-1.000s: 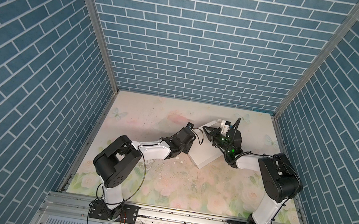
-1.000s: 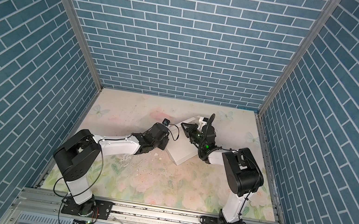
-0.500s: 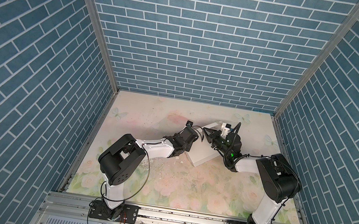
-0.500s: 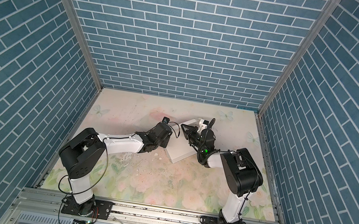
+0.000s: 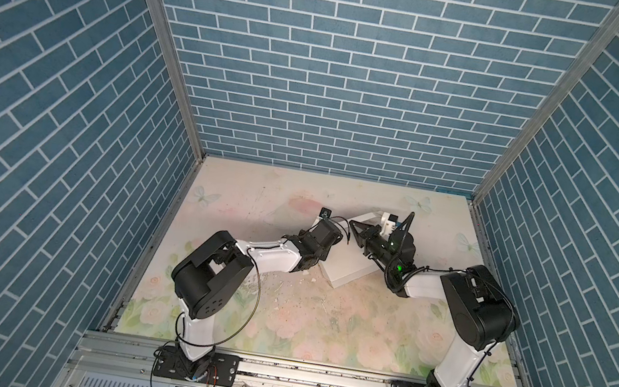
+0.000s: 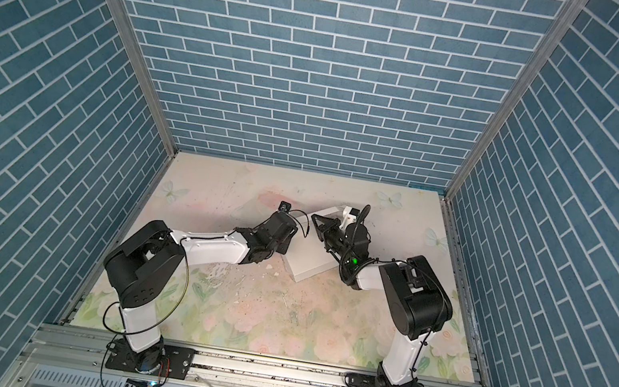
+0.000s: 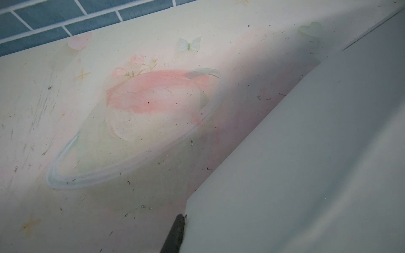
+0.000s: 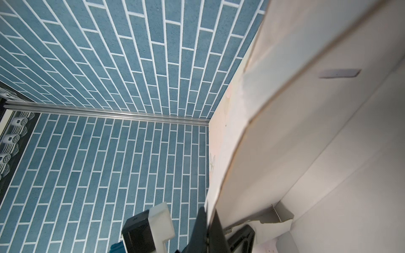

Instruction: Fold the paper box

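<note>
Jaws: right gripper (image 8: pixel 208 216) clamped shut, left gripper's (image 5: pixel 336 240) I can't tell. On the table (image 5: pixel 278 324) the box (image 5: pixel 346 270) sits rear-centre between my arms. Right has held its raised flap (image 8: pixel 295 131) nearly still and left has edged up to its side, so tucking looks next.

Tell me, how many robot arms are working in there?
2. The left arm reaches in from the left in both top views, the right arm from the right; they meet at the white paper box. No more appear hidden.
</note>
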You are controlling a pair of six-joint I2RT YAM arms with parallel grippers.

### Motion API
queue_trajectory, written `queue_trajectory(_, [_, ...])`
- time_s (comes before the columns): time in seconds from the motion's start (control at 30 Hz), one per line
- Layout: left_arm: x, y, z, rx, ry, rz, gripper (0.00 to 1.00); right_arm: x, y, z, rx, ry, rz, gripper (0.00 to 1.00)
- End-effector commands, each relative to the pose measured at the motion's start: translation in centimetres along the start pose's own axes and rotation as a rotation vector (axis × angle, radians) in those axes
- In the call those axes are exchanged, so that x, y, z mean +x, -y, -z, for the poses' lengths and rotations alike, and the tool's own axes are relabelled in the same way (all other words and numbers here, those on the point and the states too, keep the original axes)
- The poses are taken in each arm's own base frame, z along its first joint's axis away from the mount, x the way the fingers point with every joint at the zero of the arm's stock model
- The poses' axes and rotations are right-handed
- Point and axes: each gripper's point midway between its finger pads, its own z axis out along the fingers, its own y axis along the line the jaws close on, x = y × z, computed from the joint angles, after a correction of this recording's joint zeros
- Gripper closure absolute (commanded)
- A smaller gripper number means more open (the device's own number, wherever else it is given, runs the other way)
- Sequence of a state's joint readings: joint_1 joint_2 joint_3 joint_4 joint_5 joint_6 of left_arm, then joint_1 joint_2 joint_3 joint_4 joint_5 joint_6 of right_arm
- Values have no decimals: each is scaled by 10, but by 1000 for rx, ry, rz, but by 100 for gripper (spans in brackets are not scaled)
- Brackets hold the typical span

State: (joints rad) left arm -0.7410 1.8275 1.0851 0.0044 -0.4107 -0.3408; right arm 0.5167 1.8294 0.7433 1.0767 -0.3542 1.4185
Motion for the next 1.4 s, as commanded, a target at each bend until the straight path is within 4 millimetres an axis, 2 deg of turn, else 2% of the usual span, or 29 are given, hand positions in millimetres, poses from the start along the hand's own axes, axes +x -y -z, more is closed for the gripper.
queue_trajectory(0.0, [-11,-3,-3,-24,32,20,79,13,1,-3,13,-45,-32,100])
queue_trajectory(0.23, [-15,0,1,3,42,-3,80,13,-11,-6,10,-41,-31,98])
queue_trajectory(0.43, [-17,16,9,101,32,-65,80,9,-23,-3,-7,-21,-34,80])
queue_trajectory(0.7, [-14,22,17,171,-6,-109,79,9,-32,8,35,-27,18,58])
queue_trajectory(0.9, [-18,25,19,223,-28,-99,79,12,-39,26,107,-44,89,52])
queue_trajectory(1.17, [-21,25,17,267,-39,-62,78,21,-38,61,244,-77,196,48])
queue_trajectory(1.27, [-21,24,15,286,-49,-37,78,26,-37,73,283,-104,238,49])
queue_trajectory(1.37, [-22,23,15,311,-56,-6,79,32,-32,88,320,-118,263,53])
